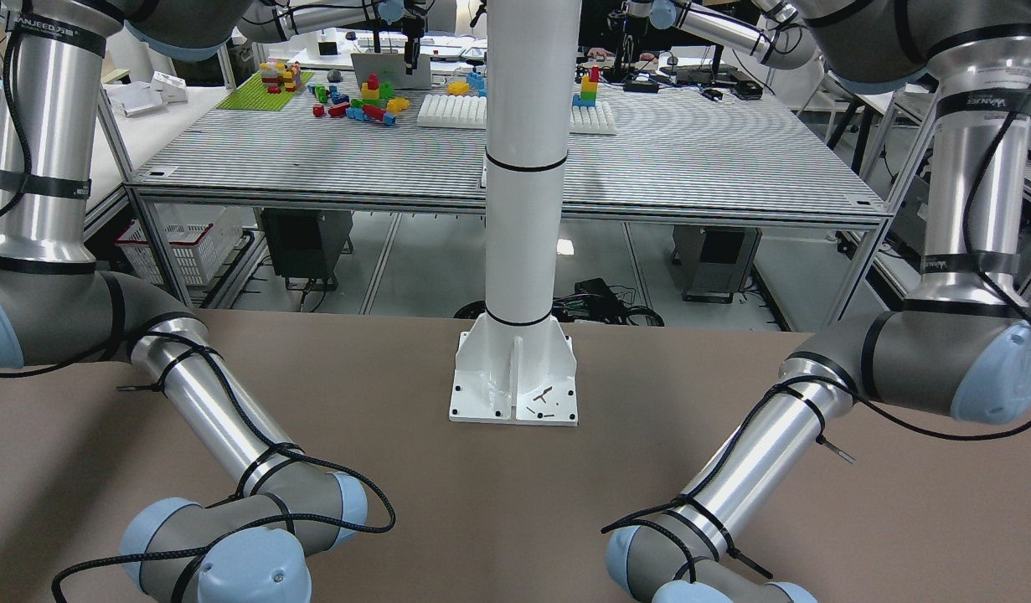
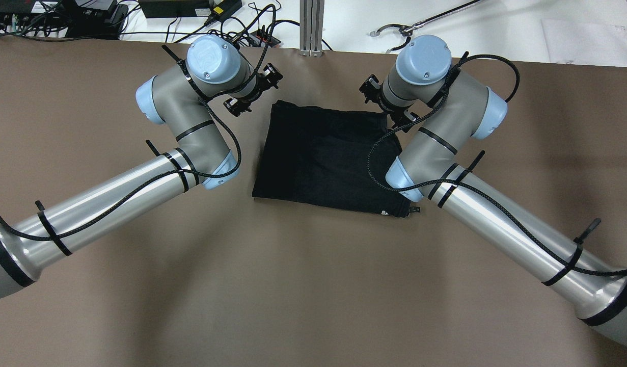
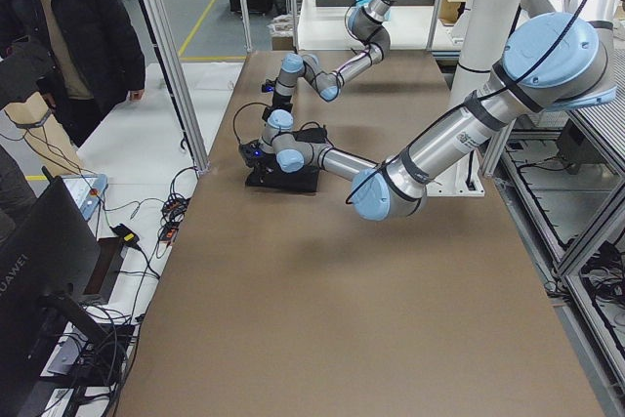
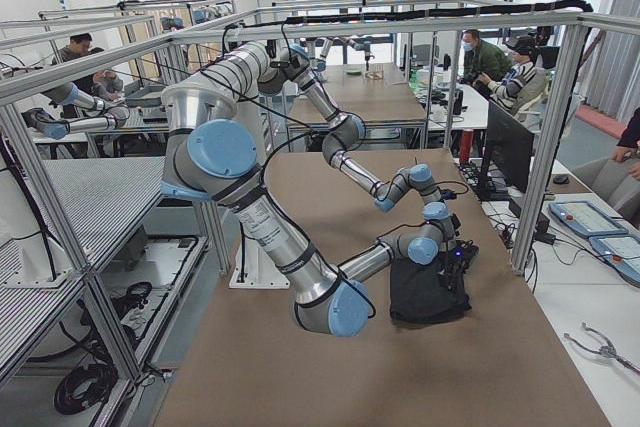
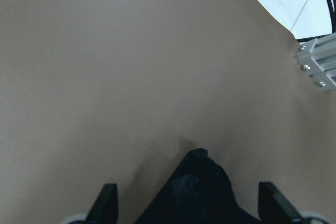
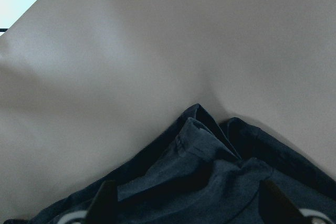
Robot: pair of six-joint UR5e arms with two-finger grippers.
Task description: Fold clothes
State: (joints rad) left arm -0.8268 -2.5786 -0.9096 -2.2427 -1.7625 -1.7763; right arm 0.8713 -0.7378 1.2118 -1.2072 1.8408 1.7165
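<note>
The black garment (image 2: 323, 158) lies folded into a rough rectangle on the brown table, between the two arms. My left gripper (image 2: 252, 93) is at its far left corner. In the left wrist view the gripper (image 5: 189, 205) is open, with a bunched corner of the garment (image 5: 199, 187) between the fingertips. My right gripper (image 2: 382, 100) is at the far right corner. In the right wrist view the gripper (image 6: 189, 203) is open over a hemmed corner (image 6: 205, 145). The garment also shows in the side views (image 3: 283, 179) (image 4: 428, 292).
The white pillar's base plate (image 1: 513, 385) stands at the robot's side of the table. Beyond the table's far edge are an aluminium post (image 2: 312, 25), cables and a black box (image 2: 89, 10). People are beyond the white desk there.
</note>
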